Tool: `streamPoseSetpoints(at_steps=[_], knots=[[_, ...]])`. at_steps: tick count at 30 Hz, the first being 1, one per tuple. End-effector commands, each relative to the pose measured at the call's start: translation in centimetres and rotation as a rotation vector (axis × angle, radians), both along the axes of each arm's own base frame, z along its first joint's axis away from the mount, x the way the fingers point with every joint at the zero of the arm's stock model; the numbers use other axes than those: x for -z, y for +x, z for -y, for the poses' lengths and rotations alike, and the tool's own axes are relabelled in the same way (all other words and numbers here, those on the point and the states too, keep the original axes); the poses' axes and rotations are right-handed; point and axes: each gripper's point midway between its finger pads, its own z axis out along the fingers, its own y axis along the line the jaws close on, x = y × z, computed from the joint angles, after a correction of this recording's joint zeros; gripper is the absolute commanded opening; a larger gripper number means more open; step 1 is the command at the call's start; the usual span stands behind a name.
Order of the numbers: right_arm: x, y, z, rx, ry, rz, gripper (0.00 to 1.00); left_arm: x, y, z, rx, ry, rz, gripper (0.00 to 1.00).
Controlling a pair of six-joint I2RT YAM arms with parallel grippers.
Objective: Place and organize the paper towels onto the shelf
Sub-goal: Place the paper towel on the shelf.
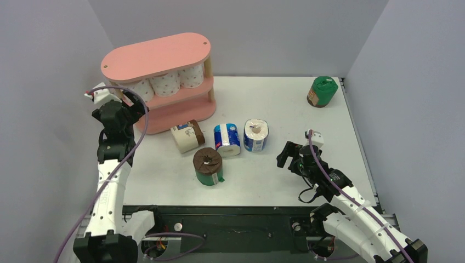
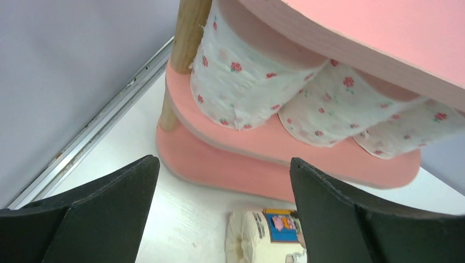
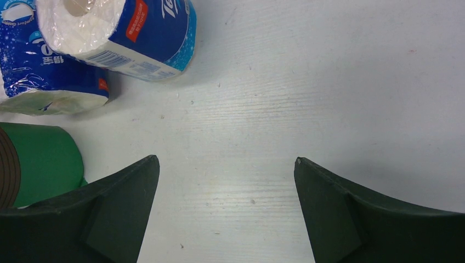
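Three dotted rolls (image 2: 241,82) on pink shelf (image 1: 156,55) (middle tier), left gripper (image 2: 224,161) jaws apart, right gripper (image 3: 226,160) likewise

White arms (image 1: 109,192), black hands (image 3: 226,160), purple cables (image 1: 145,116)

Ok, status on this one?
Left gripper open, empty, beside shelf. Right gripper open, empty. Three dotted rolls on middle tier, five rolls on table. No obstruction.

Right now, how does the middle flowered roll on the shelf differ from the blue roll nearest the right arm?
The flowered roll is white with small pink flowers; the blue roll wears a blue-and-white wrapper. The flowered roll stands on the middle board of the shelf, between two like it; the blue roll sits on the table, not yet shelved. Both are short, fat paper rolls.
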Motion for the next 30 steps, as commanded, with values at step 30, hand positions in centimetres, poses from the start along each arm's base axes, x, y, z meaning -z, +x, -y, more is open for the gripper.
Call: streamPoseSetpoints(at_steps=[30], knots=[[-2.0,2.2,3.4,0.193,-0.105,0.08,0.88,3.8,-5.6,18.8,0.409,0.018,-0.258,0.96]])
